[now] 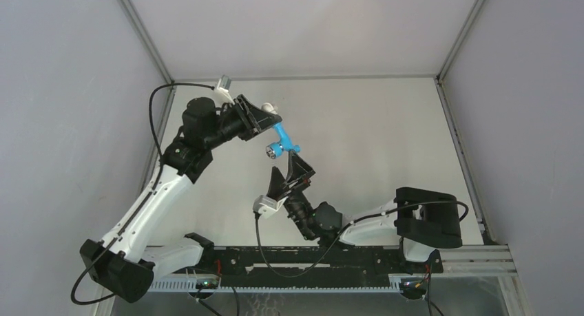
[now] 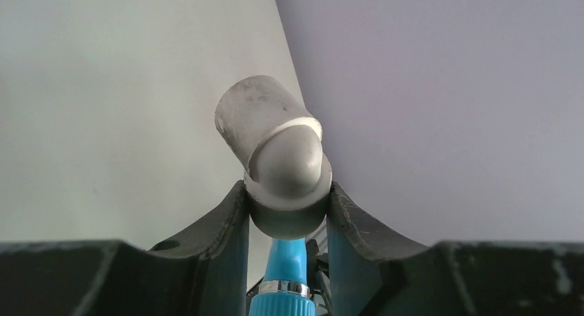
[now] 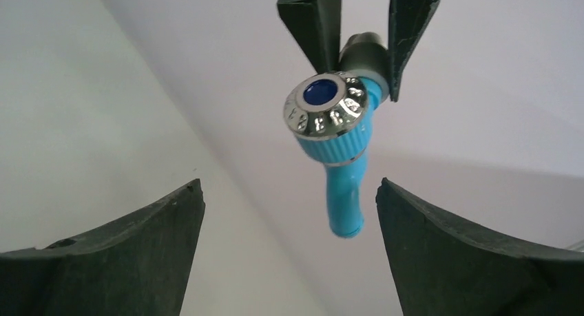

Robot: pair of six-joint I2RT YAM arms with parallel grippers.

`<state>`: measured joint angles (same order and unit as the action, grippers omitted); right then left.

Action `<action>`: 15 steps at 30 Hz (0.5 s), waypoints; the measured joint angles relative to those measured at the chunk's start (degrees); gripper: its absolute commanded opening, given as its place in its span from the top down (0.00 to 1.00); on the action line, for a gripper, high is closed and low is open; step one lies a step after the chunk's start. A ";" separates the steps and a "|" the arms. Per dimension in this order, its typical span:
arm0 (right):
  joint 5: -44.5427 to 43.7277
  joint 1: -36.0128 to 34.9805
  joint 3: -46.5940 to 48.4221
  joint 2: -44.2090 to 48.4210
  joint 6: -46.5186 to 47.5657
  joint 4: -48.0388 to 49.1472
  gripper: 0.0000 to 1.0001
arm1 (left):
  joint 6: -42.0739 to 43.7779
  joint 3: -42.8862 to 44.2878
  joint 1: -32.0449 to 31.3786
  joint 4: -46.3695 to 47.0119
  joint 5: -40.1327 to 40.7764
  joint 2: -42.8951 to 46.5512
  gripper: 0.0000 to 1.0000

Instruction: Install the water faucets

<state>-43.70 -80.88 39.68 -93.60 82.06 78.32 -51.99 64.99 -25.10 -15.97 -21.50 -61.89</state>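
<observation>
The left gripper [image 1: 265, 116] clamps a grey elbow [image 2: 282, 158] joined to the faucet [image 1: 282, 140]. The faucet runs far-to-near, its chrome cap [image 3: 324, 109] facing the wide-open right gripper [image 1: 293, 171] just beside it.

Even diffuse light, soft shadows, sharp overhead view; near claw edges blurred in wrist views

Water faucet [image 3: 341, 158]: bright blue plastic, smooth, semi-gloss, with a finely ribbed collar under the head. Its cap [image 3: 325, 113]: shiny chrome-look ring, embossed, with a glossy dark blue insert. Thin chrome-look band on the neck. Elbow fitting [image 2: 275, 151]: grey-white plastic, matt, faint scuffs and specks. Left claw [image 2: 286, 192] and right claw [image 3: 289, 185]: black matt plastic, fine-grained, edges a bit worn and pale. Table [image 1: 386, 137]: off-white, matt, smooth. Walls [image 1: 62, 89]: grey, matt, flat.
</observation>
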 measured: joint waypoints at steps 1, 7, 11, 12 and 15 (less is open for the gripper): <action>-0.94 -0.44 -0.42 -0.33 -1.27 -0.74 0.00 | 0.13 -1.27 0.00 2.08 0.37 -0.37 1.00; -7.28 -2.05 -5.31 2.58 -13.73 -11.45 0.01 | 1.25 -2.64 1.09 11.69 -2.91 -11.04 1.00; -7.78 -1.77 -6.34 12.48 -29.22 -28.57 0.00 | 1.97 -2.29 1.70 16.17 -5.33 -20.87 1.00; -6.78 -0.98 -6.32 16.74 -34.73 -34.75 0.00 | 2.12 -1.84 1.75 16.74 -6.05 -23.47 1.00; -2.91 3.74 -5.95 29.97 -51.63 -49.79 0.00 | 2.78 1.53 1.73 17.68 -8.61 -31.58 1.00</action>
<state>-46.61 -77.14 33.74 -63.64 30.44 28.53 -49.21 66.52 -23.38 1.72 -30.11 -93.47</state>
